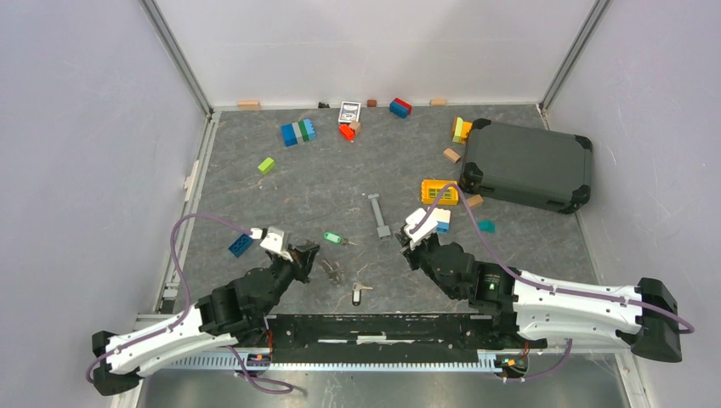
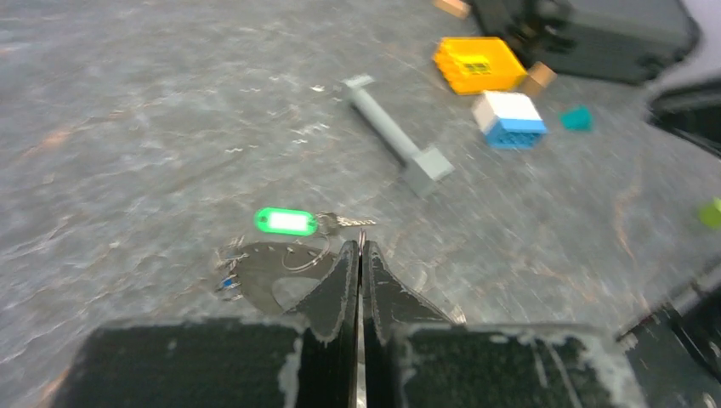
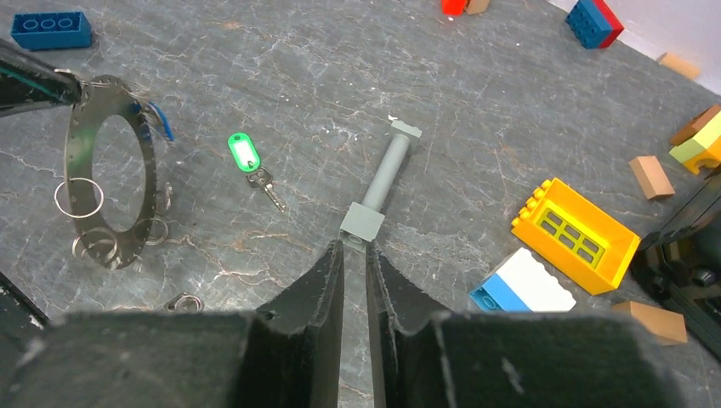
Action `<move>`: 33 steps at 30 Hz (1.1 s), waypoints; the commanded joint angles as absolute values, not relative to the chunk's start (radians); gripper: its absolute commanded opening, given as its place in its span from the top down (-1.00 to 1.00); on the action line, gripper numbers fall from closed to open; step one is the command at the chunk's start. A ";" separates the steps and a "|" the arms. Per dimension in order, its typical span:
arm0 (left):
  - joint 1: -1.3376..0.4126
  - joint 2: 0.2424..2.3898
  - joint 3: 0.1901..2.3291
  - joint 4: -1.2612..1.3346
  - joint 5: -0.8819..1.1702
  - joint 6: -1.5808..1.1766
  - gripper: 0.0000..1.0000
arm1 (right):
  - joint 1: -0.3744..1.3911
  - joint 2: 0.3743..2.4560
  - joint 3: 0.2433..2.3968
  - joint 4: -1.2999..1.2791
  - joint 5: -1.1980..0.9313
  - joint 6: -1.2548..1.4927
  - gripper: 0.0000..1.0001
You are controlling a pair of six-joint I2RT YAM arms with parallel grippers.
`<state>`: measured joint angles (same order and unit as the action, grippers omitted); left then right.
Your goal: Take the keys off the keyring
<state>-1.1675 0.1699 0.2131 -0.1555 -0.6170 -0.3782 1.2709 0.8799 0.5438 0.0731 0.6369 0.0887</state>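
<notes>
Top, L pincer: I'm seeing left gripper (image 1: pixel 304 253) hovering at near-left, keyring (image 1: pixel 330 270) at its tip.
Top, keys: green-tag key (image 1: pixel 332 237) and plain key (image 1: pixel 361 291) lying loose, both apart from keyring.
Top, room: blue brick (image 1: pixel 241 246) crowding L's outer side; loose keys lying btwn arms.
L wrist, grip: fingers pressing fully together, seemingly pinching keyring rim.
L wrist, risk: I'm judging thin rim slipping out if tugged sideways.
R wrist, pincer: right gripper (image 3: pixel 353 246) jaws standing a sliver apart, carrying nothing, hovering over grey bar (image 3: pixel 387 183) foot.
R wrist, keyring: flat hoop tilting up off mat, wire loops (image 3: pixel 78 197) hanging on it; can't tell if any keys are hanging there.
R wrist, risk: R fingers snagging bar or sweeping green-tag key while crossing.
R wrist, room: green-tag key lying left of bar toward keyring.
</notes>
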 commanded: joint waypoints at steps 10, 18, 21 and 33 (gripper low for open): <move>-1.169 0.297 0.372 -0.610 -1.105 -0.862 -0.03 | 1.238 0.884 0.529 0.047 0.647 0.180 0.45; -1.169 0.187 0.445 -0.940 -1.224 -1.207 0.02 | 1.219 0.892 0.528 0.036 0.637 0.206 0.43; -1.169 0.158 0.456 -0.947 -1.226 -1.220 -0.17 | 1.214 0.892 0.529 0.030 0.637 0.216 0.41; -1.170 0.390 0.644 -1.001 -1.268 -1.163 -1.00 | 0.998 0.997 0.598 -0.075 0.235 0.248 -0.10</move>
